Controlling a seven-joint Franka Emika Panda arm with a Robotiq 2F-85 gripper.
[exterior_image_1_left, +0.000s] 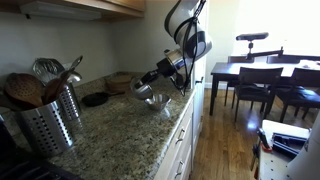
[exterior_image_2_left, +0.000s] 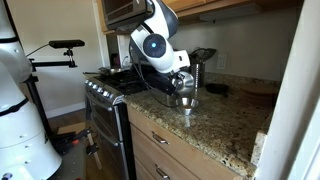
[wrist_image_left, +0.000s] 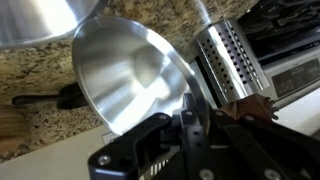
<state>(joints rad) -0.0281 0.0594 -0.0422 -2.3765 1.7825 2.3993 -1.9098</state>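
Wrist view: end effector (wrist_image_left: 195, 113) clamped tight on near rim of steel bowl (wrist_image_left: 130, 75) directly ahead.

Speckled granite countertop (exterior_image_1_left: 120, 140) along the wall, above pale drawers. Carries a perforated steel utensil holder (exterior_image_1_left: 48, 125) full of spoons at one end, a dark pan (exterior_image_1_left: 96, 99) and brown basket (exterior_image_1_left: 122, 80) toward the wall, a steel bowl (exterior_image_1_left: 157, 101) near the front edge
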